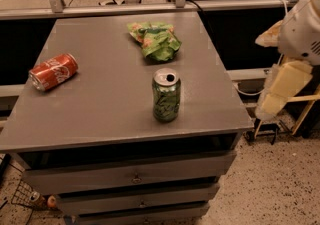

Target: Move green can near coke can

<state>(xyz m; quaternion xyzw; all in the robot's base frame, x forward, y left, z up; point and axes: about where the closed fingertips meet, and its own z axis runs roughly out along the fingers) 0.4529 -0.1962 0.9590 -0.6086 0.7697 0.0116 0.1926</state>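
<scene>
The green can (166, 95) stands upright near the front middle of the grey table (100, 114), its silver top showing. The coke can (53, 71) lies on its side near the table's left edge, well apart from the green can. My arm's white housing (304, 28) is at the right edge of the view, beyond the table. My gripper (278, 89), a cream-coloured part, hangs below it, off the table's right side and clear of both cans.
A green and orange snack bag (155, 40) lies behind the green can. The table has drawers (135, 176) below. A metal rail (150, 8) runs behind it. Speckled floor lies to the right, with a stand (280, 129) under the arm.
</scene>
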